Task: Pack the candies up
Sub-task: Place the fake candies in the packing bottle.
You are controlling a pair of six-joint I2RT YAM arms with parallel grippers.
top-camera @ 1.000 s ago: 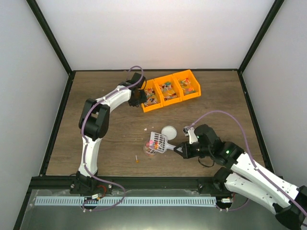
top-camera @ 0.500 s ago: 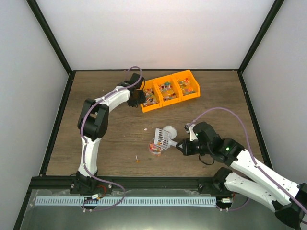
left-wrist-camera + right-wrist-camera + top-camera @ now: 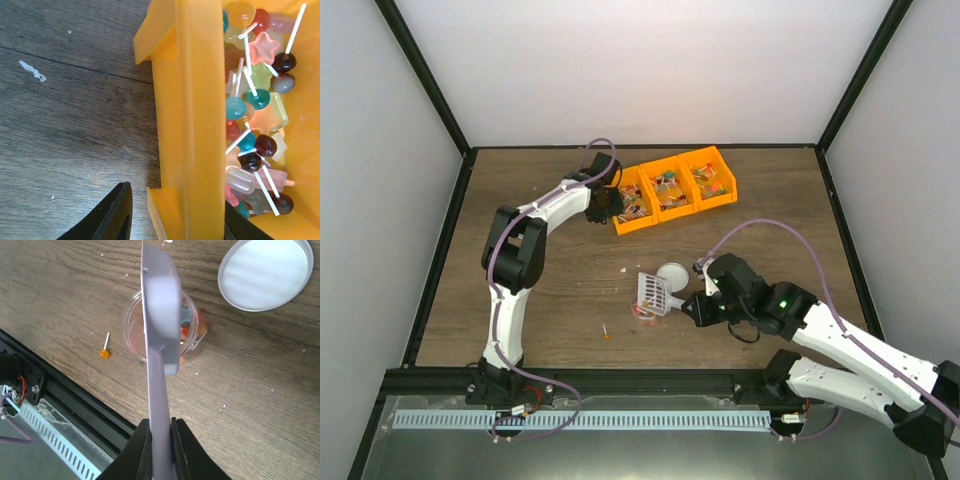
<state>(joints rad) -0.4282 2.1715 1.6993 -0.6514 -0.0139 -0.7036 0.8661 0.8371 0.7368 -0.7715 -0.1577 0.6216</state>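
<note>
Candies (image 3: 257, 97), small lollipops in mixed colours, fill the orange three-part bin (image 3: 675, 188) at the back. My left gripper (image 3: 603, 205) is at the bin's left end. In the left wrist view it (image 3: 175, 212) straddles the bin wall (image 3: 197, 100), with a small gap at the outer finger. My right gripper (image 3: 161, 427) is shut on the handle of the grey slotted scoop (image 3: 160, 305). It holds the scoop tipped on edge over the small clear cup (image 3: 135, 335). The cup holds some candies (image 3: 194, 329). The scoop (image 3: 653, 291) and cup (image 3: 640, 313) sit at the table's front middle.
A round white lid (image 3: 265, 272) lies flat just beyond the cup, also seen from above (image 3: 671, 273). One loose orange lollipop (image 3: 104, 353) lies on the wood left of the cup. The table's black front rail (image 3: 65, 400) is close in front of the cup.
My right gripper has hardly moved and has turned the scoop only slightly over the cup. The bin and left gripper stayed almost still.
</note>
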